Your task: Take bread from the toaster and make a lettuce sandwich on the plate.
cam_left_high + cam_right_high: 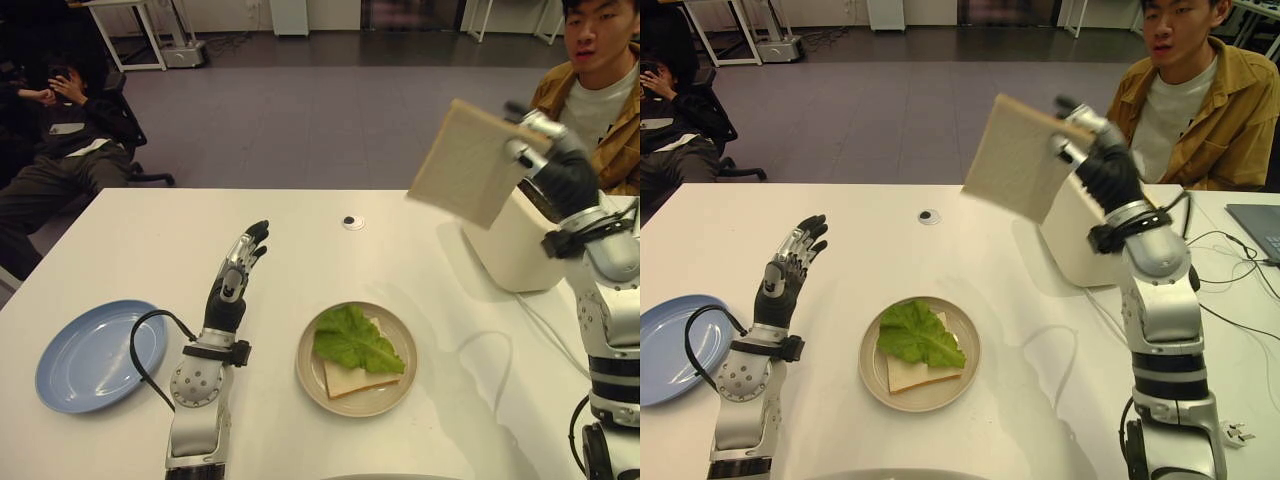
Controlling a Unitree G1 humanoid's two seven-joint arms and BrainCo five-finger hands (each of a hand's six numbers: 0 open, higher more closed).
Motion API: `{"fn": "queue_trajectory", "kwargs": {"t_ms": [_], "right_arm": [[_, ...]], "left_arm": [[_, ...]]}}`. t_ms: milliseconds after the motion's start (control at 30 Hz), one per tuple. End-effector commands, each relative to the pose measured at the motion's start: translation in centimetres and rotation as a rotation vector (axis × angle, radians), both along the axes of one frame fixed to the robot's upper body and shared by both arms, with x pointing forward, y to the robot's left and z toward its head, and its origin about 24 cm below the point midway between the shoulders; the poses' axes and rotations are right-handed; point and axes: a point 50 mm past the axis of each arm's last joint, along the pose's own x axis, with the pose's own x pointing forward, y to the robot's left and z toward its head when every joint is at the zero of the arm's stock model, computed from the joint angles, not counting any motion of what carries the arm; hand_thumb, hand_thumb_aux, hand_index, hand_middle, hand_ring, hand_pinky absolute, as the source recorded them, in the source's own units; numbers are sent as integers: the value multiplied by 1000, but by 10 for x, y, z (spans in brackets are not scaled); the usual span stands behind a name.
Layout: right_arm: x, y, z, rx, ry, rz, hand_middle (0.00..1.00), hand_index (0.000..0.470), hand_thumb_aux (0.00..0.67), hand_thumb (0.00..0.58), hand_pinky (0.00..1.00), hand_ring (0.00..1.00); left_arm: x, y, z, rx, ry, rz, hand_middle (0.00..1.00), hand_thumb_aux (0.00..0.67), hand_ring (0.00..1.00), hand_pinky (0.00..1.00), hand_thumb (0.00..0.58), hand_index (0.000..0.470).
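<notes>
Smooth white tabletop (400, 260), grey room floor (300, 110) behind. Boxy white toaster (500, 255) at right. Glossy blue plate (95, 355) at left. Round beige plate (303, 365) carries crinkled lettuce (355, 340) on a lower slice (350, 382). The right hand (560, 165) clamps a flat square bread slice (465, 165) above the toaster. The left hand (235, 280) is spread and empty.

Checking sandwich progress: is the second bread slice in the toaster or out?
Out: the right hand holds the bread slice aloft, clear of the toaster.

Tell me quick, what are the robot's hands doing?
Left hand: open, holding nothing.
Right hand: holding the bread slice.
</notes>
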Motion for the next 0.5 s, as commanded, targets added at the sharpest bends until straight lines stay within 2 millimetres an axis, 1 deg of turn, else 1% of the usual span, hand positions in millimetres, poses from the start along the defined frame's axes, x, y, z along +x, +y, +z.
{"fn": "queue_trajectory", "kwargs": {"t_ms": [33, 133, 200, 300, 367, 500], "right_arm": [[-19, 35, -49, -34, 300, 271, 0, 470, 670, 580, 0, 0], [-22, 52, -74, -47, 410, 320, 0, 470, 670, 580, 0, 0], [-30, 67, -89, -60, 468, 370, 0, 470, 670, 580, 0, 0], [-41, 83, -108, -93, 526, 424, 0, 470, 670, 580, 0, 0], [-45, 88, -116, -132, 537, 433, 0, 470, 670, 580, 0, 0], [-45, 88, -122, -187, 526, 418, 0, 470, 670, 580, 0, 0]], "left_arm": [[1, -1, 1, 16, 2, -8, 0, 0, 0, 0, 0, 0], [0, -1, 2, 15, 1, -7, 0, 0, 0, 0, 0, 0], [0, -1, 2, 15, 1, -9, 0, 0, 0, 0, 0, 0], [0, -1, 3, 16, 1, -10, 0, 0, 0, 0, 0, 0], [0, -1, 3, 17, 1, -12, 0, 0, 0, 0, 0, 0], [0, -1, 4, 16, 0, -14, 0, 0, 0, 0, 0, 0]]}}
